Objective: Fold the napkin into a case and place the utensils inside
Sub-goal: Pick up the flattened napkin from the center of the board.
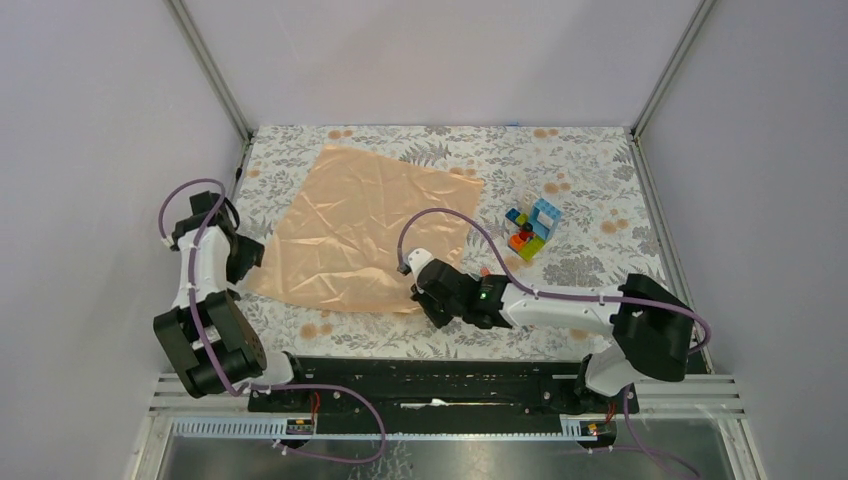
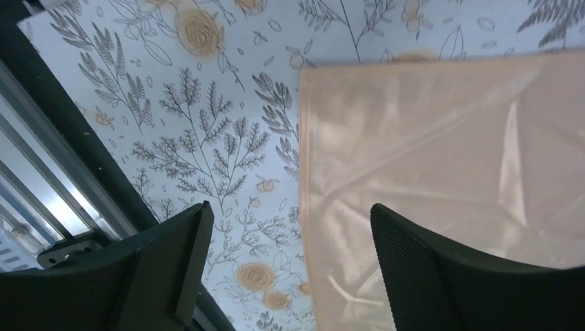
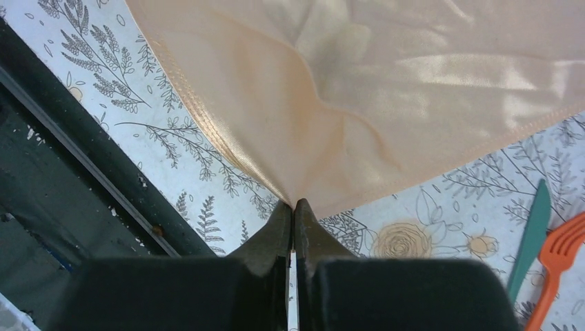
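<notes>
**Right fingers clamped on the napkin's near corner, left fingers wide**

My right gripper (image 3: 294,207) is closed tight. The wrist view shows the near corner of the peach satin napkin (image 3: 386,83) pinched right at my fingertips, with the cloth fanning away from them in taut creases. Only this camera shows clearly the orange fork (image 3: 560,258) and the teal knife (image 3: 531,234). They lie side by side on the floral mat (image 3: 428,234), just off to my right and clear of the cloth.

My left gripper (image 2: 290,214) has its jaws spread wide and holds nothing. Its wrist view shows one finger over bare mat and the other over the napkin, with the cloth's left edge running between them. I cannot tell whether either finger touches down.

The overhead camera adds what neither wrist can see. The napkin is spread flat and unfolded as one big tilted sheet between my two arms, left gripper at its near left corner, right at its near right. The toy blocks (image 1: 530,228) sit well to the right of it.
</notes>
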### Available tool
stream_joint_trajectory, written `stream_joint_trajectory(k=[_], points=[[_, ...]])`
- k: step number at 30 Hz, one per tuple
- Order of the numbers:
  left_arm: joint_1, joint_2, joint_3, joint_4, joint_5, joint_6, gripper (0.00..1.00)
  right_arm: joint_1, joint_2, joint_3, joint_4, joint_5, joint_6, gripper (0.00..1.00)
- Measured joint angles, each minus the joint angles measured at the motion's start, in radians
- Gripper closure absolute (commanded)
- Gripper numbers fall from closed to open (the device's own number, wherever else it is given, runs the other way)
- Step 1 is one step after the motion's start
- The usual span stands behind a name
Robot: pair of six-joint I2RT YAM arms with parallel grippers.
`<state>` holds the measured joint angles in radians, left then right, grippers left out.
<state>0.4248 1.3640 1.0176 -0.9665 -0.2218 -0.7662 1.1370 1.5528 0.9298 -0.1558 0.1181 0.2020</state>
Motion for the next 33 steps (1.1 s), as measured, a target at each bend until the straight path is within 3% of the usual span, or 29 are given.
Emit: stream_joint_trajectory(k=[6, 12, 19, 28, 33], points=[[0.037, 0.006, 0.013, 0.002, -0.101, -0.062, 0.07, 0.0, -0.063, -0.045, 0.033, 0.04, 0.009, 1.0], [0.046, 0.021, 0.001, 0.051, -0.177, -0.095, 0.25, 0.0, -0.077, -0.051, 0.034, 0.057, 0.008, 1.0], [0.046, 0.19, -0.047, 0.19, -0.188, -0.03, 0.34, 0.0, -0.039, -0.022, -0.019, 0.061, 0.003, 1.0], [0.034, 0.279, -0.035, 0.237, -0.155, 0.014, 0.3, 0.0, 0.008, 0.055, -0.081, 0.075, 0.005, 1.0], [0.021, 0.282, -0.034, 0.262, -0.127, 0.014, 0.34, 0.0, 0.008, 0.066, -0.102, 0.076, 0.005, 1.0]])
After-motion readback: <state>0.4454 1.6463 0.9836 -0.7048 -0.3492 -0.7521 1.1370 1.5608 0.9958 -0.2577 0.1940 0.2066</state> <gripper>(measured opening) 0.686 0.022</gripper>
